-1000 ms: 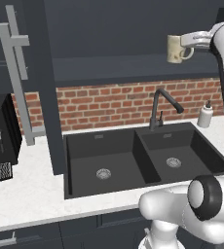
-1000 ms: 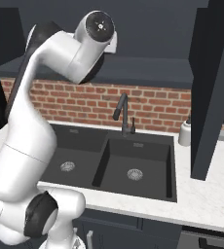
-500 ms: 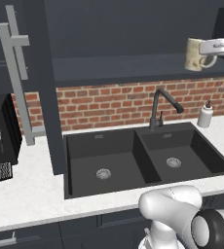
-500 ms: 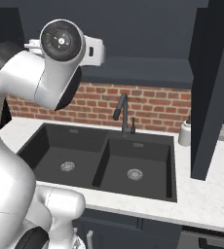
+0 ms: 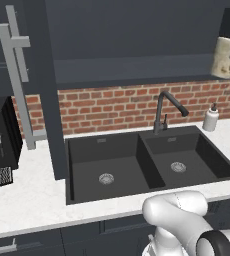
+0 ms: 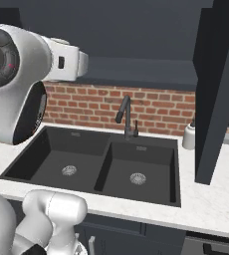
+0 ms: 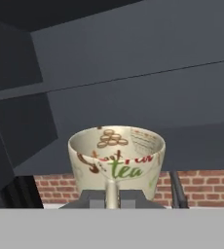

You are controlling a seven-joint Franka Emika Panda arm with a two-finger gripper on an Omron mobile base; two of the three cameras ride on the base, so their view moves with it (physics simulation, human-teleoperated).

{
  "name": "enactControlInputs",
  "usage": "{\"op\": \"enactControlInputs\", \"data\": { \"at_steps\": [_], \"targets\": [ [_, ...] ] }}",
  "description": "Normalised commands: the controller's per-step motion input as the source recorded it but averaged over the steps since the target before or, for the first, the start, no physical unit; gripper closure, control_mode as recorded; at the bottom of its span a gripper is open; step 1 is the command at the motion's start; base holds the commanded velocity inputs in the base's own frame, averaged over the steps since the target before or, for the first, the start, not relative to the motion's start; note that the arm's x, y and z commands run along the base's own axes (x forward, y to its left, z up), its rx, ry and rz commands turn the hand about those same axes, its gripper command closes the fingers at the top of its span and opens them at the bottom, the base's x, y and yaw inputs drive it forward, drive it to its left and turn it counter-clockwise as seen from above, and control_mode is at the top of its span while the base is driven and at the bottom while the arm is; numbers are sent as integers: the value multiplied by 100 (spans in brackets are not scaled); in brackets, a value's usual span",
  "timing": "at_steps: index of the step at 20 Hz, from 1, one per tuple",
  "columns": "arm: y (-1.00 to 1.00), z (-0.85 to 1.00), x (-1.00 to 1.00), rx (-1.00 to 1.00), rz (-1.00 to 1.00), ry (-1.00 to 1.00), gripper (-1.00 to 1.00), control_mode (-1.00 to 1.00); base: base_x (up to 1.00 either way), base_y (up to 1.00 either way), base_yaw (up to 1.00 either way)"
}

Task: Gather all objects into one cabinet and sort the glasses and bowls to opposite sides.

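We see cream mug cut off by frame edge in left base view | upright, handle toward camera | gripper clamped on handle

White marble counter carries a black double sink with its dark faucet; a white soap bottle stands at the back, right of the faucet.

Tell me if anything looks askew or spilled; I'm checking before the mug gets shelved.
Nothing stands out. The cream mug sits upright in the shut claw, pinched by its handle, high beside the dark wall cabinet. Nothing has spilled around the sink, and the soap bottle stands upright.
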Motion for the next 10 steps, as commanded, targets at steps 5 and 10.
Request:
{"op": "enactControlInputs", "data": {
  "at_steps": [5, 10],
  "targets": [
    [-8, 21, -100, -7, 0, -4, 100, -100, 0, 0, 0],
    [-16, 39, -100, -15, 0, 0, 100, -100, 0, 0, 0]
  ]
}}
